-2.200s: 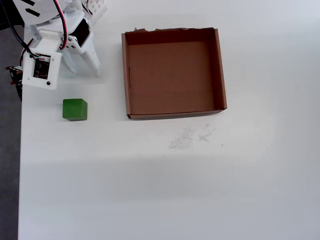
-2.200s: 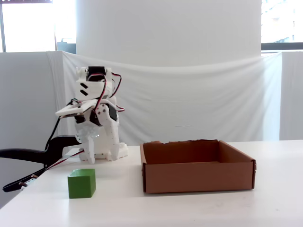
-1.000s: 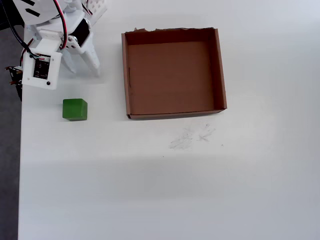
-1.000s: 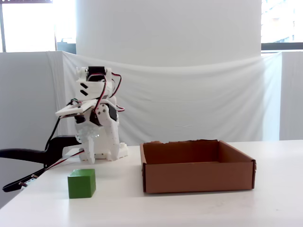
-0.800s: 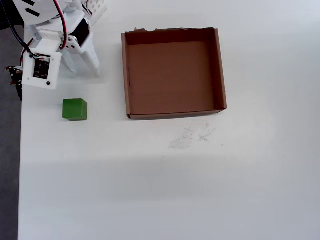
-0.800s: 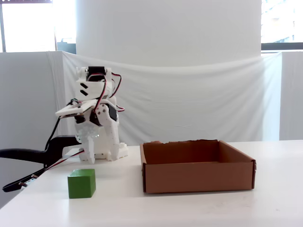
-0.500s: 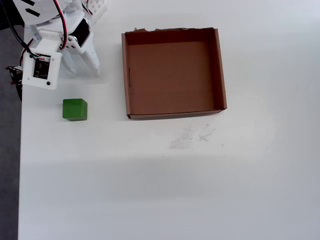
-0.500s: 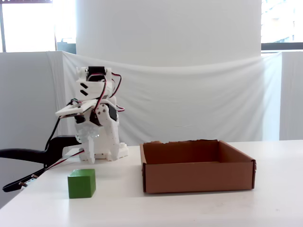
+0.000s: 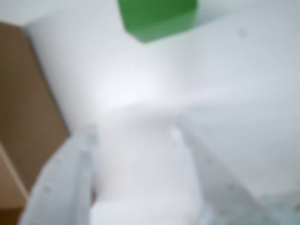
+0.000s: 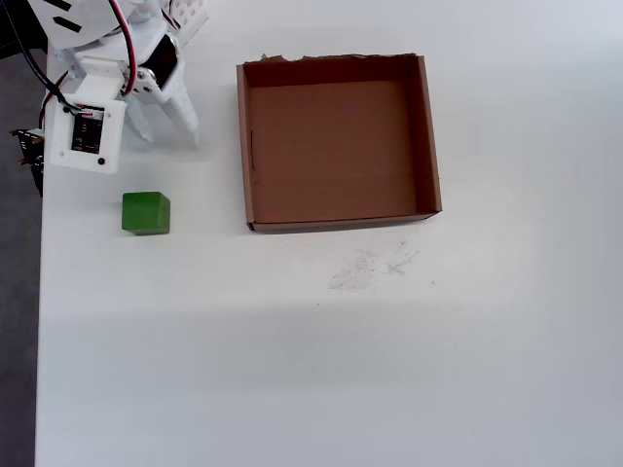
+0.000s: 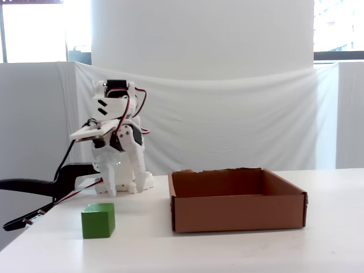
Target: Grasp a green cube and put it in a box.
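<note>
The claw hangs empty over the white bench, its two pale, blurred fingers spread apart in the wrist view. The green cube, matte and plain-faced, sits near the bench's left edge in the overhead view, well apart from the box, a shallow square brown cardboard tray with one ragged torn rim.

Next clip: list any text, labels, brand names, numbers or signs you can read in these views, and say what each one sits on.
No readable text in any view.
The green cube has plain faces with no markings.
The box is bare brown cardboard, no print visible.
The small board on the arm in the overhead view shows dark spots only; any printing is too small to read.
The faint grey scribbles on the table below the box form no letters.
The wrist view is too blurred to show text.
</note>
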Robot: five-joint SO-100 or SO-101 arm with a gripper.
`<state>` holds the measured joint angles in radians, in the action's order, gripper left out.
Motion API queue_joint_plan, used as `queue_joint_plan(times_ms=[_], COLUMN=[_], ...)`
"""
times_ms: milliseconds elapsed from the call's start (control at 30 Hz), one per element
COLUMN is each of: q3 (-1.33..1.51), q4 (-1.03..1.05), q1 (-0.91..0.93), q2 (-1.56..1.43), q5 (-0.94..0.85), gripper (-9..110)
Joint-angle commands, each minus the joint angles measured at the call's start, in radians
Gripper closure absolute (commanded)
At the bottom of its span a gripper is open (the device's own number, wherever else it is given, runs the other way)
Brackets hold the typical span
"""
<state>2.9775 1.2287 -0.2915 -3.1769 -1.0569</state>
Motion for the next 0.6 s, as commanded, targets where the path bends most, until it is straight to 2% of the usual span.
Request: queue_joint_plan(times_ms=[0,300,567], q3=[-0.005,-0.008,-0.175], q4=[0.008,0.012,-0.055], q1=[0.000,0.011,0.057], q2=[-0.006,-0.003,0.169], q5=[0.006,-0.002,-0.080], gripper=[81,81,73])
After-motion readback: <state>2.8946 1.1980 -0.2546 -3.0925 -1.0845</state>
